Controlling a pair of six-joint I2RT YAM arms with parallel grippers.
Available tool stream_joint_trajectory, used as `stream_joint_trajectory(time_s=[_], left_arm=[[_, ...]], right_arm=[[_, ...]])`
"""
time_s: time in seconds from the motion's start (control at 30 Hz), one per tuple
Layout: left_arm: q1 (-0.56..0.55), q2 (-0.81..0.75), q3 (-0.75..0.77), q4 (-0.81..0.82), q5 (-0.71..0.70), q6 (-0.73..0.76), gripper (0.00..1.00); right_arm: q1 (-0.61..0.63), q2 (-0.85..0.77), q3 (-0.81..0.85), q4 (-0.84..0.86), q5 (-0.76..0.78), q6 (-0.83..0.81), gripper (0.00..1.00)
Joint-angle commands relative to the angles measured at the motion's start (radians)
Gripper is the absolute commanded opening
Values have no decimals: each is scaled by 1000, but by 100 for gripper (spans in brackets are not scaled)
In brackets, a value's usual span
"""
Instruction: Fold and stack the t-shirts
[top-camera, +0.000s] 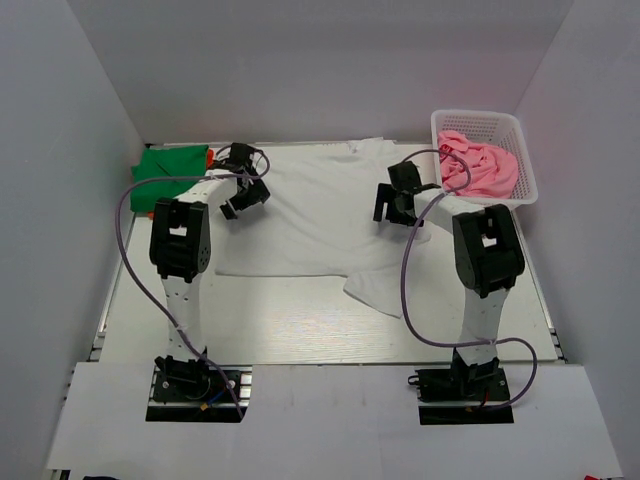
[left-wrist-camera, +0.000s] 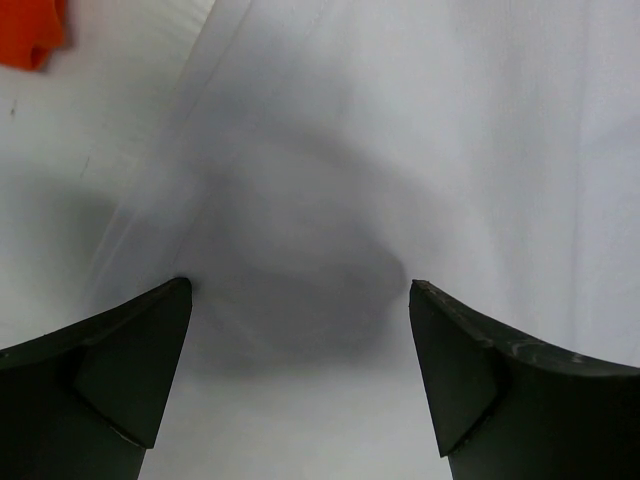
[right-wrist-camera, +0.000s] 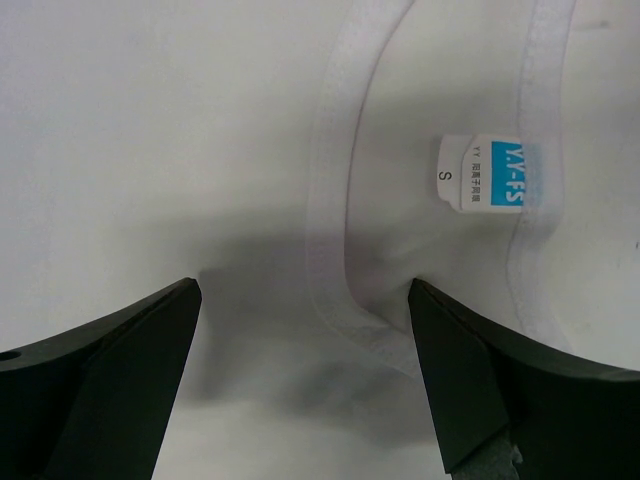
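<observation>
Lower centre, top view: bare table (top-camera: 300, 325), then the white t-shirt (top-camera: 310, 215) spread flat across mid-frame, with a loose flap at its lower right.

Left gripper (top-camera: 245, 200): over the shirt's left edge, left of centre. Jaws spread wide, nothing between them. Its wrist view shows white cloth and shadow below, and a corner of orange cloth upper left. Contact with the cloth: cannot tell.

Right gripper (top-camera: 395, 210): over the shirt's right part, right of centre. Jaws also wide apart and empty. In its wrist view the collar (right-wrist-camera: 335, 200) runs between the fingers, with the blue-and-white neck label (right-wrist-camera: 482, 173) upper right.

Upper left: green t-shirt (top-camera: 165, 175) at the far table corner, with a sliver of orange t-shirt (top-camera: 207, 156) at its right edge.

Upper right: pink t-shirt (top-camera: 480, 168) bunched inside the white lattice basket (top-camera: 480, 117).
</observation>
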Motion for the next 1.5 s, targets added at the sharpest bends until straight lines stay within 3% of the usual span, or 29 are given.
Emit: stream_joint_trajectory(time_s=[0.0,0.1,0.2,0.3,0.37,0.5,0.77,0.93,1.07,1.3,1.47], left_arm=[[6,19,71,-51,-12,-2,100],[6,-18,99,-71,-21,27,100],[-3,-128,56,-71,-52,36,100],[-12,-293,-70,-60,-87,6,100],[-12,-392,-235,-14,-98,-29,100],[-2,-596,-562,21,-98,-121,100],[8,-770,-855,49,-121,-256,100],[8,-765,-869,71,-144,-287,95],[8,-711,-869,43,-172,-312,84],[17,-668,-849,54,-207,-332,77],[17,-636,-826,72,-207,-341,69]], right_arm=[[-18,52,105,-66,-3,-39,90],[-17,52,157,-86,-35,-82,90],[-6,-46,118,-34,-90,-107,90],[-3,-214,-98,134,-176,-87,90],[2,-370,-281,197,-205,-53,90],[17,-555,-477,337,-290,1,90],[28,-782,-629,310,-304,28,90],[26,-842,-665,278,-313,27,90],[25,-881,-705,218,-290,27,90],[26,-913,-749,132,-284,30,90],[41,-930,-763,48,-201,42,90]])
